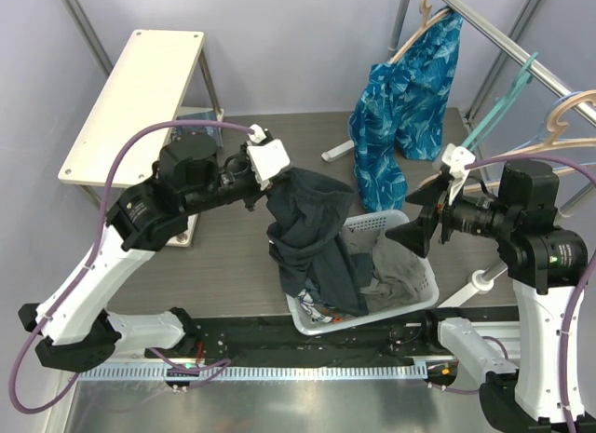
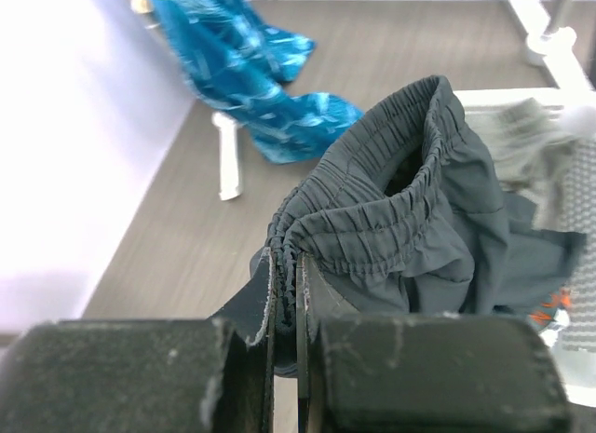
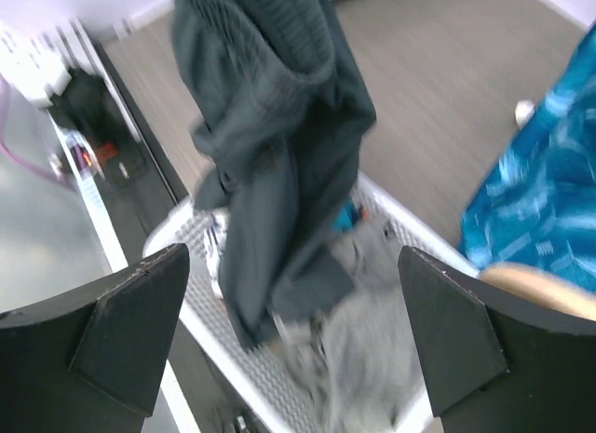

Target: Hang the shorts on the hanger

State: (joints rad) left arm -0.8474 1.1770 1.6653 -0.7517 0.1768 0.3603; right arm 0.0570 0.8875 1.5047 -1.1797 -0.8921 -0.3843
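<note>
The left gripper (image 2: 286, 270) clamps the shorts (image 1: 307, 233) by the waistband, clear above the basket (image 1: 422, 258); the right gripper (image 3: 291, 256) gapes, ready to assist.

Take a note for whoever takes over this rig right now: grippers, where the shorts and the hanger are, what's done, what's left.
The left gripper is shut on the waistband of the shorts, holding them up over the white basket; their lower end hangs down into it.
The right gripper is open and empty, facing the shorts from the right.
The hanger hangs on the rail at the far right, with no shorts on it.
Done: shorts gripped and lifted.
Left: carry them clear of the basket to the hanger and put them on it.
</note>
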